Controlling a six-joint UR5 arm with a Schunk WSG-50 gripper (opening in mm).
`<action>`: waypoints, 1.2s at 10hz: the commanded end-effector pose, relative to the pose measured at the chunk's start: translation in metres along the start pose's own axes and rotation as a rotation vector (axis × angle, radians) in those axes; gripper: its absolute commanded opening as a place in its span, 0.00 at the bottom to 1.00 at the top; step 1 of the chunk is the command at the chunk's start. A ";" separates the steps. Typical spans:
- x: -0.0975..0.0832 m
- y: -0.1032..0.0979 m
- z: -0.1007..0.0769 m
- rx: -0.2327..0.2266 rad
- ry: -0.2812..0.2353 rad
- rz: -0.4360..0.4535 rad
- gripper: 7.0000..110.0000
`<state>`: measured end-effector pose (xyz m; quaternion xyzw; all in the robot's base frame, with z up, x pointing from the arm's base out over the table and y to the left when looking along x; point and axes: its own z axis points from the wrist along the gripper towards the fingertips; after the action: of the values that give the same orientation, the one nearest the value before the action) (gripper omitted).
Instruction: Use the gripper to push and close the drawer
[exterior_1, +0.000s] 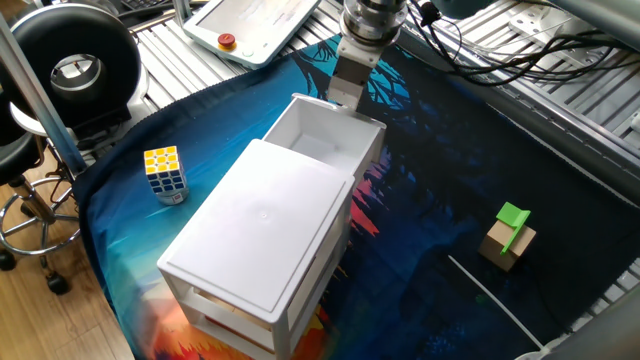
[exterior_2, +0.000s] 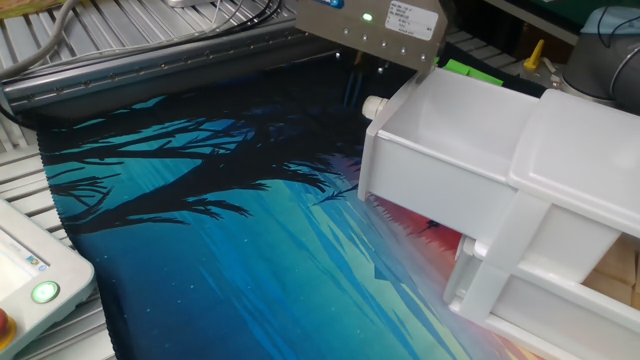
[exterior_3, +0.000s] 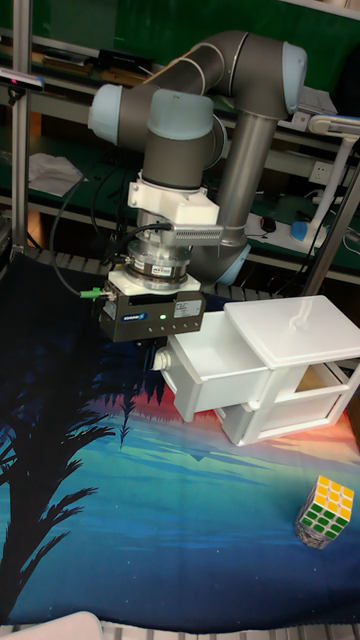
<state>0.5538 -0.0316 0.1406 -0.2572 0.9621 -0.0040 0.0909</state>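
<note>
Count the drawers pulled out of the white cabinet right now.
1: the topmost white plastic drawer sticks out toward the tool. A lower drawer's front sits roughly flush with the white plastic cabinet; others may be hidden.

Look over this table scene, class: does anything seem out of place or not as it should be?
The top drawer of the white cabinet is pulled well out and empty. The gripper sits just in front of its knob. Nothing looks spilled or damaged.

The path behind the open drawer (exterior_1: 325, 135) is blocked by nothing; its front is met by the gripper (exterior_3: 160, 358).
</note>
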 end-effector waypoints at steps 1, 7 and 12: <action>-0.001 0.005 0.000 -0.024 -0.009 0.012 0.00; -0.001 0.019 -0.001 -0.080 -0.008 0.041 0.00; -0.014 0.042 -0.002 -0.163 -0.051 0.102 0.00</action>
<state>0.5441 -0.0017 0.1396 -0.2287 0.9677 0.0596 0.0875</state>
